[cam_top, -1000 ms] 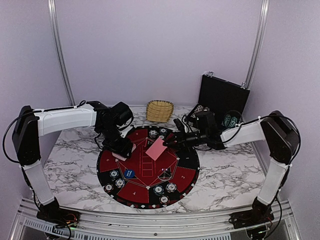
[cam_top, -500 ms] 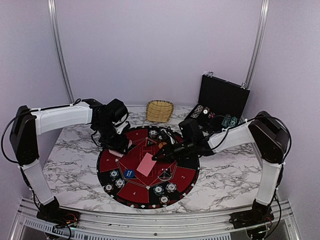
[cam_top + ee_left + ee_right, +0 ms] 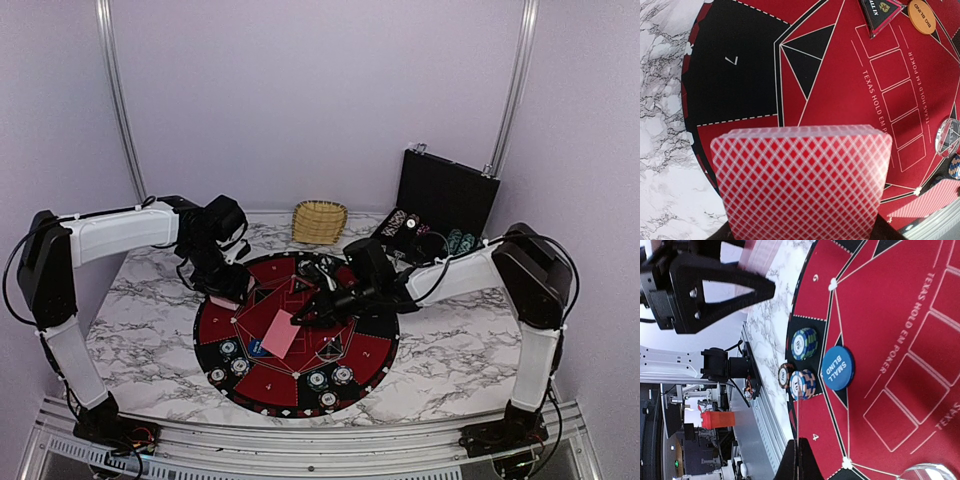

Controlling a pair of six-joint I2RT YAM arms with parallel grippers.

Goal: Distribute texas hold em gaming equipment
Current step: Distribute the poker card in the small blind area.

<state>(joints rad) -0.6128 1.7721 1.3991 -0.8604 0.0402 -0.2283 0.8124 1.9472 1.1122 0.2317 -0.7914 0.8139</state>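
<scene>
A deck of red-backed playing cards fills the lower left wrist view, and my left gripper is shut on it above the mat's far left edge. My right gripper is shut on a single red-backed card, held low over the mat's left centre. In the right wrist view that card shows edge-on between the shut fingers. A blue small blind disc lies beside chip stacks. An orange big blind disc lies at the mat's far side.
The round black-and-red numbered mat carries chip stacks at its near edge, near left and far side. A wicker basket stands at the back. An open black case with chips stands back right.
My right arm has swung left and lower, carrying the single card from the mat's centre to its left centre. My left gripper with the deck has drawn back toward the far left.
</scene>
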